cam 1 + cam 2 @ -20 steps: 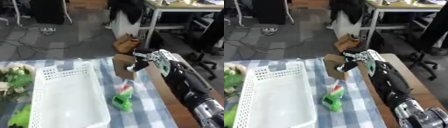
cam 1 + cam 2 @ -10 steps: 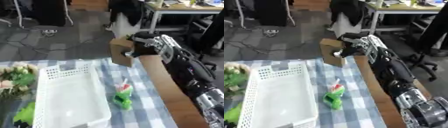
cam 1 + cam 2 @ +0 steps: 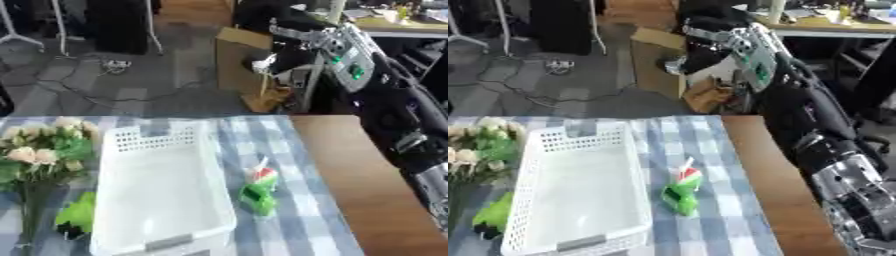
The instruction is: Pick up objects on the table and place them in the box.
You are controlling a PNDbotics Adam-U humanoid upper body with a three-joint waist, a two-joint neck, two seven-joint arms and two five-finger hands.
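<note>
Raised higher since a moment ago, right hand (image 3: 302, 42) curled round a brown cardboard box (image 3: 241, 62), now high over the table. Probably light, stiff, crushable; best held by opposite walls. White basket (image 3: 131, 145) sits empty.

My table (image 3: 350, 165) shows bare brown wood along its right side; a blue-and-white checked cloth (image 3: 302, 220) covers the rest. On the cloth: a white perforated basket (image 3: 162, 187), long side running away from me, nothing visible inside. Just right of it, apart, lies a small green packet (image 3: 259, 192) with a red-and-white end. Left of the basket: a bunch of pale flowers (image 3: 39, 150); nearer me, a bright green object (image 3: 77, 212), unidentifiable.
</note>
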